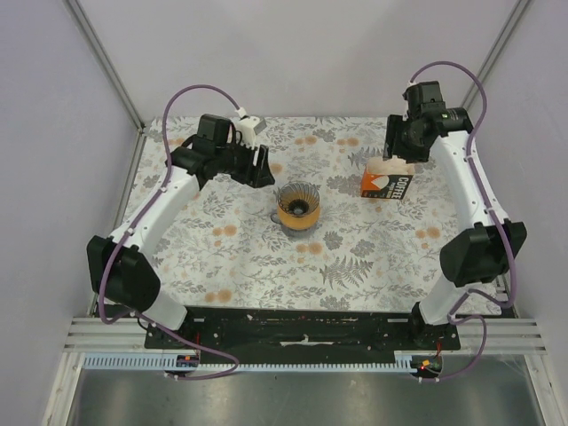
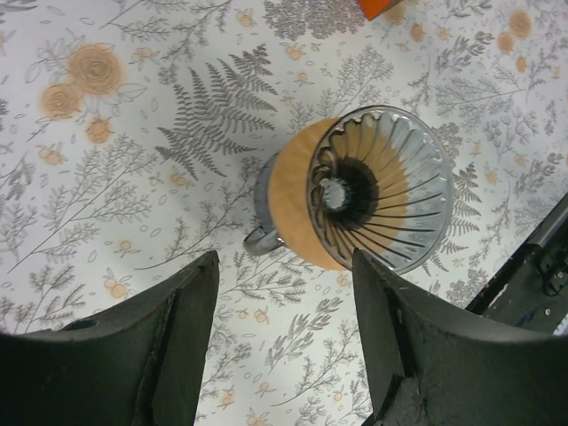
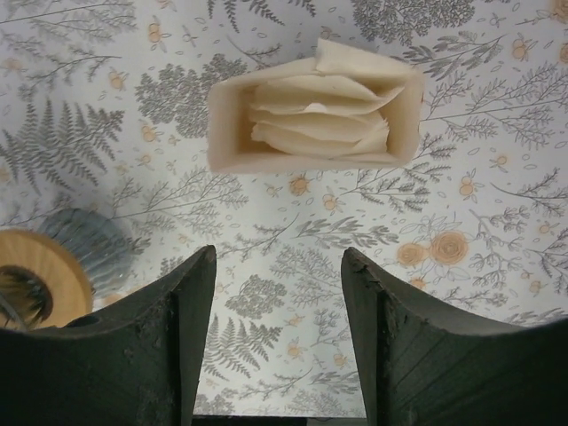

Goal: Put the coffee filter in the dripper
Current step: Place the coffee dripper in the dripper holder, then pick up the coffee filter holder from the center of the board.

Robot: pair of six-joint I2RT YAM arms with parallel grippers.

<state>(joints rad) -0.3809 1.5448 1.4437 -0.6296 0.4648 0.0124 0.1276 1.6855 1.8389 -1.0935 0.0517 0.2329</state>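
**Coffee filter (image 3: 311, 124) sitting in its carton, both grippers empty**

Right gripper (image 3: 279, 257): jaws spread apart with nothing between them, just hanging over the flowery tablecloth (image 3: 497, 106). Right ahead of it on the wrist cam is the open carton (image 3: 222, 133), and I can see the white paper filters packed together inside it, one corner poking up past the far edge. On the top cam that's the orange, white and black box toward the back right of the table, with the gripper just above it.

Left gripper (image 2: 284, 266): also wide open and holding nothing, up over the cloth just beside the dripper (image 2: 399, 142). The dripper is the clear ribbed cone in the middle of the table. I can see straight through the ribbed wall to the flat tan ring (image 2: 293, 195) around it. There's a grey bit with a small loop handle (image 2: 259, 238) under the ring, can't tell exactly what that is. The carton sits off to the dripper's right, not touching it.
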